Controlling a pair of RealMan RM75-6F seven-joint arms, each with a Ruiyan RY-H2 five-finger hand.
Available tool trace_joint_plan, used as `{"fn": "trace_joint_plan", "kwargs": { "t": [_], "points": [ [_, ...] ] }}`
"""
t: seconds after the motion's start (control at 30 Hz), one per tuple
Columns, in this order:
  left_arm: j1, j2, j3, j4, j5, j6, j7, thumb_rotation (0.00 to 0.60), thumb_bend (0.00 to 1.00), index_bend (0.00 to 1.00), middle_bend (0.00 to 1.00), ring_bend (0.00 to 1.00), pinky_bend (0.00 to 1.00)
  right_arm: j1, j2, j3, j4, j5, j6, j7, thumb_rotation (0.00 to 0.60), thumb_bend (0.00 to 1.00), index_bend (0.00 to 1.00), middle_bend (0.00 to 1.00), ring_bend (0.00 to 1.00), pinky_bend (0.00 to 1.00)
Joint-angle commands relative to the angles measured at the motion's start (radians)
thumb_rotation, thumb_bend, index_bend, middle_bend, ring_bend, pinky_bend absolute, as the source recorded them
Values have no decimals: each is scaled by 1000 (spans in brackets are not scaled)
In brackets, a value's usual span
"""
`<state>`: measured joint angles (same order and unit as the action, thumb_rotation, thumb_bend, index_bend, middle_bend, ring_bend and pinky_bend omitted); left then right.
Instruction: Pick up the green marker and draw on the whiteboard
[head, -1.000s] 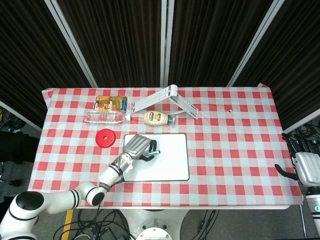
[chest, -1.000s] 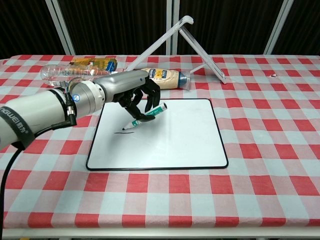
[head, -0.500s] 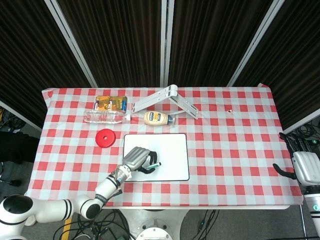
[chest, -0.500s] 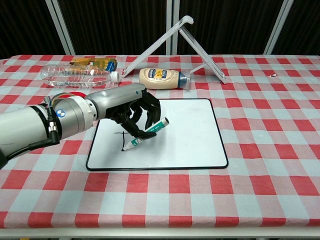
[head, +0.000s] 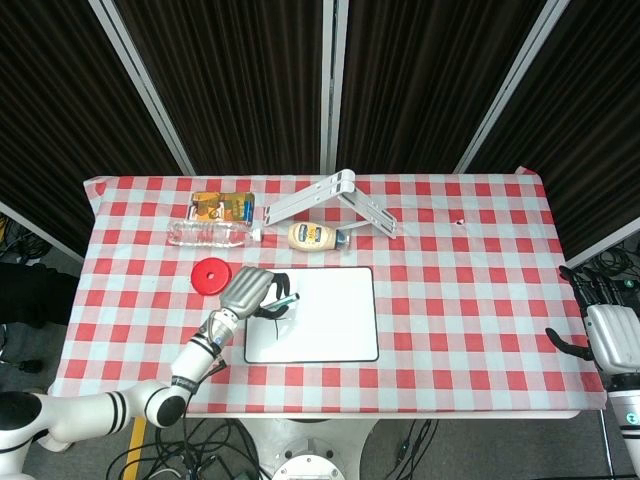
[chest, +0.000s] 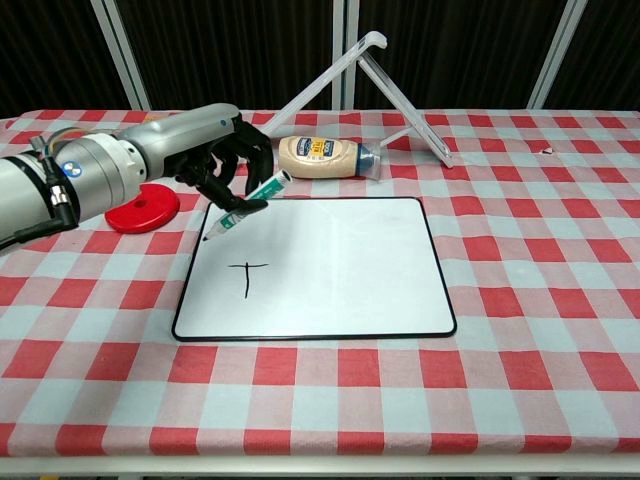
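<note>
A: Status on my left hand (chest: 205, 150)?

B: I've got it holding the green marker (chest: 245, 205), fingers wrapped round the barrel. Marker's tilted, tip down over the whiteboard (chest: 340, 270) at its 11 o'clock corner. Can't tell from the chest view whether the tip touches the surface.

A: Anything on the board?

B: A black T-shaped mark (chest: 246, 277) at about 9 o'clock on the board, near-right of the tip.

A: Right hand?

B: My right hand (head: 612, 337) only shows in the head view, off the table's edge at 4 o'clock. Too little of the fingers visible, so I cannot tell if it's wide or closed.

A: Clutter?

B: Red disc (chest: 143, 208) just beside the board at 10 o'clock, partly behind my forearm. Mayo bottle (chest: 325, 155) lying at 12, just past the board. White folding stand (chest: 365, 75) behind it. Clear water bottle (head: 212, 233) and a yellow packet (head: 222, 206) at 11, head view.
</note>
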<state>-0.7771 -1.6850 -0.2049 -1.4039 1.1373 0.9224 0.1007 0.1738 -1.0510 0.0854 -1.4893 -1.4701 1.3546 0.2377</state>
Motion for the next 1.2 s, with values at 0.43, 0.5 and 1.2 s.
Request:
{"fn": "trace_joint_plan", "kwargs": {
  "t": [0.43,0.5,1.2],
  "points": [
    [5,-105,19,64,77,45,-40,600,336,551,580,680,902,2,-3,-4,-10,-1,-4,-12,600,157,0,162,0,0],
    [-3,-125,15,85,89,42,-52,600,335,551,580,678,900,0,-2,-5,-11,0,-4,-14,600,157,0,162,0,0],
    [-43,-225,-4,234,95,-7,-67,600,335,551,580,662,892,-1,-7,-6,7,10,-14,3,600,156,0,162,0,0]
  ]
}}
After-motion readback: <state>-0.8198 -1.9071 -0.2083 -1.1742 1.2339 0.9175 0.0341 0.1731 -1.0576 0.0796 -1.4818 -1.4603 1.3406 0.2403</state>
